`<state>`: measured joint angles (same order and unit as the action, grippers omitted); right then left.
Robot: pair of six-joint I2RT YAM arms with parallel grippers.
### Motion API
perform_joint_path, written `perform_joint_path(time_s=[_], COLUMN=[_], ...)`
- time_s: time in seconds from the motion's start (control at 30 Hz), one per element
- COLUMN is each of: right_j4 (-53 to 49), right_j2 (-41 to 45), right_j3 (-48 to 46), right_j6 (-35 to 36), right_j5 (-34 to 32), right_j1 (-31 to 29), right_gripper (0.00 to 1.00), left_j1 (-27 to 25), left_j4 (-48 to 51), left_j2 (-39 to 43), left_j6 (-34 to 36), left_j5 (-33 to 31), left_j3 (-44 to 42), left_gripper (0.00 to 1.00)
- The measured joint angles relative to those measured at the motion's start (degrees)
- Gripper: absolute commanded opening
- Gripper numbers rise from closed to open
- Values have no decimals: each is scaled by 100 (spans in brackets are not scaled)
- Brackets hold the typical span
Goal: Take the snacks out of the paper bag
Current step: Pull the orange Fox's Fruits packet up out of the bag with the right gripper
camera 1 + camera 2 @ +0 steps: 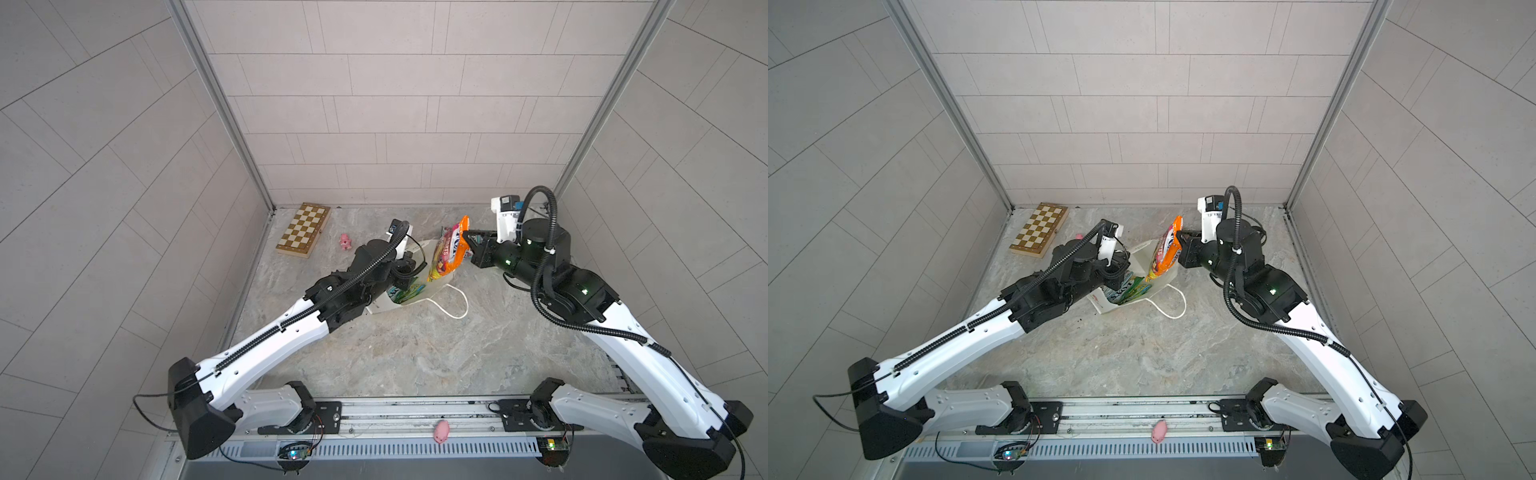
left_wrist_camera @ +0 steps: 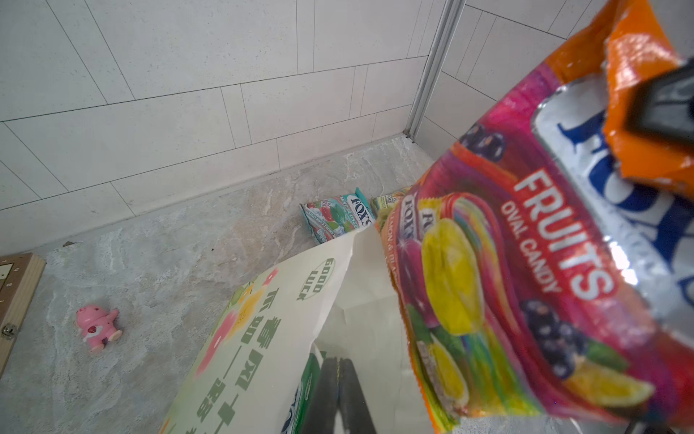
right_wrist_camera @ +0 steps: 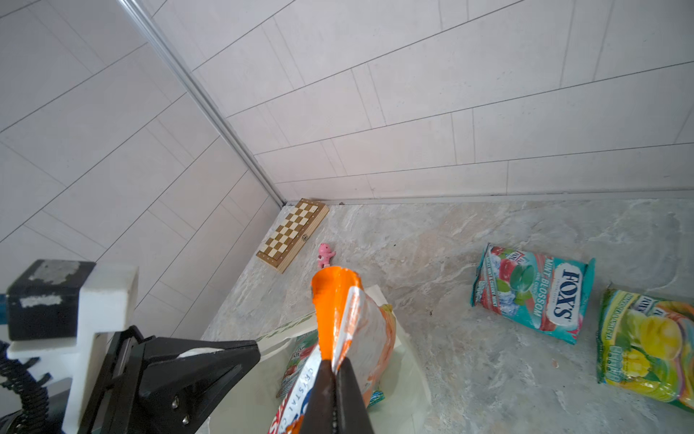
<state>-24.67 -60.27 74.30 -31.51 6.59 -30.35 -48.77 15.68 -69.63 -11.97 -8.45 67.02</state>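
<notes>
The white paper bag (image 1: 384, 306) (image 1: 1100, 304) stands at mid-table, its printed side panel (image 2: 263, 338) close in the left wrist view. My right gripper (image 3: 334, 362) (image 1: 466, 240) is shut on the top edge of an orange-pink FOX'S fruit packet (image 1: 451, 249) (image 1: 1165, 253) (image 2: 525, 282), which hangs over the bag's mouth. My left gripper (image 2: 338, 362) is shut at the bag's left rim and seems to pinch the paper. More snacks (image 1: 1125, 293) (image 3: 300, 353) lie inside the bag. A teal packet (image 3: 533, 297) (image 2: 338, 218) and a yellow-green packet (image 3: 646, 338) lie on the table behind.
A wooden chessboard box (image 1: 304, 229) sits in the back left corner with a small pink toy (image 1: 345, 241) (image 2: 97, 327) beside it. Another pink toy (image 1: 441, 430) rests on the front rail. The bag's cord handle (image 1: 457, 307) trails toward the front. Tiled walls enclose three sides.
</notes>
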Motion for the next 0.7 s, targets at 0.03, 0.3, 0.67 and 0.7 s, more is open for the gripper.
perform_joint_path(time_s=[0.03,0.3,0.67,0.7], right_j4=[-4,-26,31,61], right_j2=[42,389,363,286], right_j3=[0,-68,-1276,-1447], right_j6=[0,-59,-122,-136], right_j5=[87,507,1073,1115], right_j1=[162,1257,2157,2188], right_gripper=[0,0,0,0], left_j1=[0,0,0,0], left_j4=[2,2,2,2], left_j2=[0,4,74,74], left_j6=[0,0,0,0], left_j5=[2,0,-22,-33], left_j3=[0,0,0,0], left_gripper=[0,0,0,0])
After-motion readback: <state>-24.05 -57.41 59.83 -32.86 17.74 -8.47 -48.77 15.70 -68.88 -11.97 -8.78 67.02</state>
